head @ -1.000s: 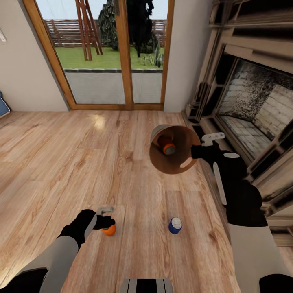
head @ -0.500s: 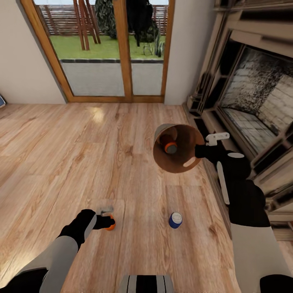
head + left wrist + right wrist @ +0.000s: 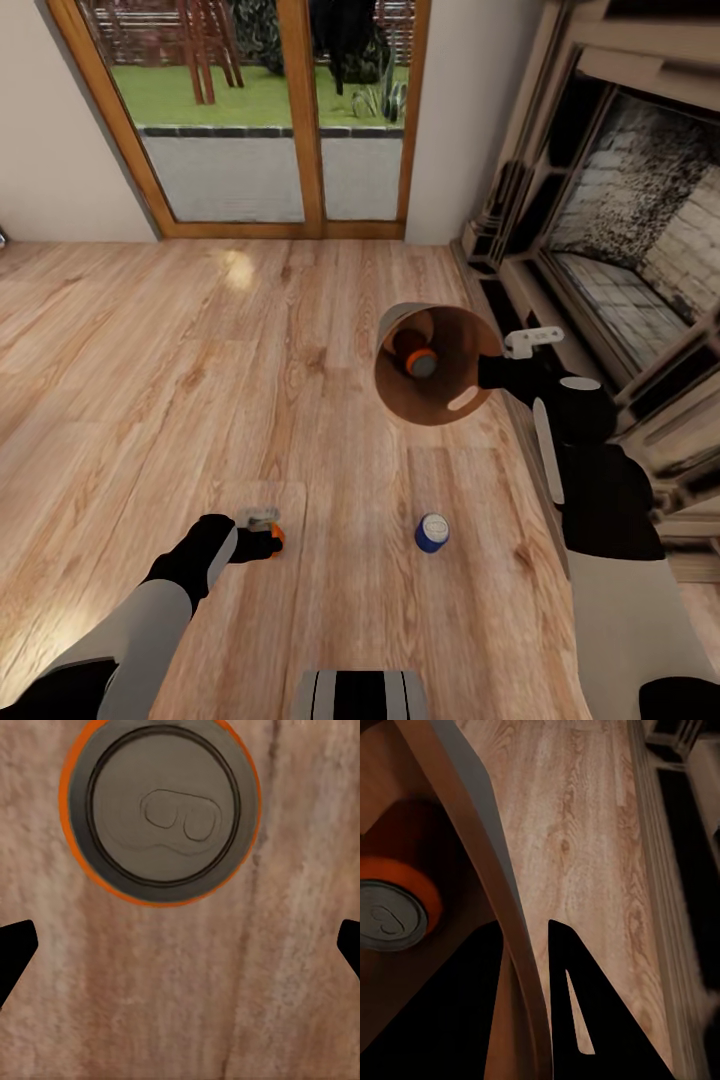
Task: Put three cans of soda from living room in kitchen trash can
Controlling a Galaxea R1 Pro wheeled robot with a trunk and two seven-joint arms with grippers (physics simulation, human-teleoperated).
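— Why hold the tash can [image 3: 432, 365] tilted?
— Your right gripper [image 3: 531, 967] pinches its rim so the mouth faces you. Your left gripper [image 3: 180, 945] hangs spread above the floor's orange can [image 3: 160, 808].

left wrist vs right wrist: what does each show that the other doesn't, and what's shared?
Left wrist: an upright orange soda can seen top-down on the floor, open left gripper fingertips at both edges. Right wrist: right gripper clamped on the trash can wall, another orange can inside, and the fireplace base. Shared: the wooden floor.
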